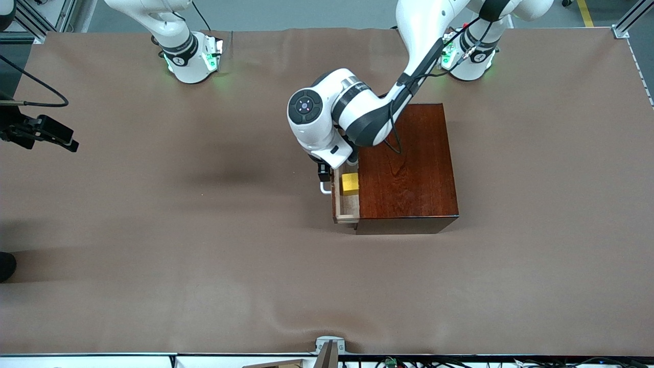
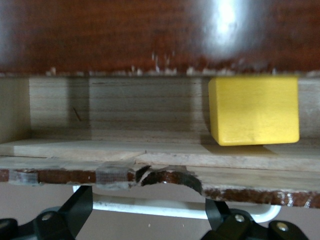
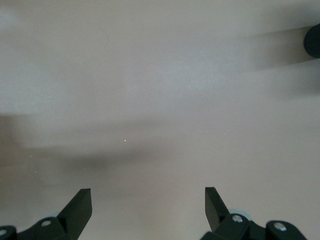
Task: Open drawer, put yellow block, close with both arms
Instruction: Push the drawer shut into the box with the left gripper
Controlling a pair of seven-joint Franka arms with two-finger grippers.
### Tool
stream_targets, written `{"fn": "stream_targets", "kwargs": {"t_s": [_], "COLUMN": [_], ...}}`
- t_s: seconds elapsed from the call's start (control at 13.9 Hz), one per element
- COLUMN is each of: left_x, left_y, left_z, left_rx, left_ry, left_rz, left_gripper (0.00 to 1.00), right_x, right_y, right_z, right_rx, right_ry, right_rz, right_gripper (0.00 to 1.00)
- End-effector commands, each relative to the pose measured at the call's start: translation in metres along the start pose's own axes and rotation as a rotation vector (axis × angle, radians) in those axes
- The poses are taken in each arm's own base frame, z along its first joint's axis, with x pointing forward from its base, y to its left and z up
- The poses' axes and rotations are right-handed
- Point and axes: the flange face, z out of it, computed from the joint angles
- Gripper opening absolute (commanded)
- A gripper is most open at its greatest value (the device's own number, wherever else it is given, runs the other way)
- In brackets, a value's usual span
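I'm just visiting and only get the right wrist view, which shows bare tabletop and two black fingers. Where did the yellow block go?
Observer: The yellow block lies in the drawer, which is partly pulled out of the wooden box.
Operator: Is anything near the drawer?
Observer: The left gripper is at its white handle, fingers open and spread along the bar.
Operator: And my arm?
Observer: The right gripper is open and waits away from the box.
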Motion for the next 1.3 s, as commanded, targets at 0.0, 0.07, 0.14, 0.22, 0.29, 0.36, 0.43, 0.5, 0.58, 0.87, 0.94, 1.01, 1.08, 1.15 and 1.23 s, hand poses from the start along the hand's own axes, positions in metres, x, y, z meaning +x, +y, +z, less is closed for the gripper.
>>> {"fn": "stream_targets", "kwargs": {"t_s": [0.0,0.07,0.14,0.22,0.29,0.36,0.43,0.5,0.58,0.87,0.94,1.01,1.08,1.15,1.23], "left_x": [0.031,0.036,0.041,0.046,0.05,0.052,0.058,0.061,0.06,0.049,0.043,0.035,0.033,0.033,0.035], "left_y": [0.014,0.015,0.015,0.015,0.015,0.014,0.017,0.018,0.018,0.012,0.006,-0.001,-0.004,-0.004,-0.005], "left_z": [0.005,0.008,0.011,0.015,0.018,0.023,0.024,0.023,0.022,0.01,0.007,-0.008,-0.02,-0.036,-0.052], "left_rx": [0.054,0.072,0.091,0.105,0.119,0.136,0.145,0.148,0.146,0.125,0.121,0.096,0.078,0.057,0.034], "left_ry": [0.093,0.12,0.145,0.167,0.186,0.206,0.221,0.223,0.223,0.193,0.187,0.167,0.146,0.122,0.095], "left_rz": [-0.036,-0.043,-0.047,-0.056,-0.06,-0.065,-0.09,-0.101,-0.101,-0.102,-0.087,-0.073,-0.067,-0.064,-0.06], "left_gripper": [1.0,1.0,1.0,1.0,1.0,1.0,1.0,1.0,1.0,1.0,1.0,1.0,1.0,1.0,1.0], "right_x": [-0.006,-0.007,-0.007,-0.007,-0.007,-0.007,-0.007,-0.007,-0.007,-0.007,-0.007,-0.007,-0.007,-0.007,-0.007], "right_y": [0.002,0.002,0.002,0.002,0.002,0.002,0.002,0.002,0.002,0.002,0.001,0.002,0.002,0.001,0.001], "right_z": [-0.007,-0.007,-0.007,-0.007,-0.007,-0.007,-0.007,-0.007,-0.007,-0.006,-0.006,-0.006,-0.006,-0.007,-0.007], "right_rx": [-0.008,-0.008,-0.008,-0.01,-0.008,-0.008,-0.01,-0.008,-0.008,-0.008,-0.008,-0.008,-0.008,-0.008,-0.01], "right_ry": [0.011,0.011,0.009,0.009,0.009,0.009,0.009,0.009,0.009,0.006,0.006,0.007,0.007,0.009,0.009], "right_rz": [-0.003,-0.004,-0.004,-0.004,-0.004,-0.004,-0.004,-0.004,-0.003,-0.003,-0.004,-0.003,-0.003,-0.004,-0.004], "right_gripper": [1.0,1.0,1.0,1.0,1.0,1.0,1.0,1.0,1.0,1.0,1.0,1.0,1.0,1.0,1.0]}}
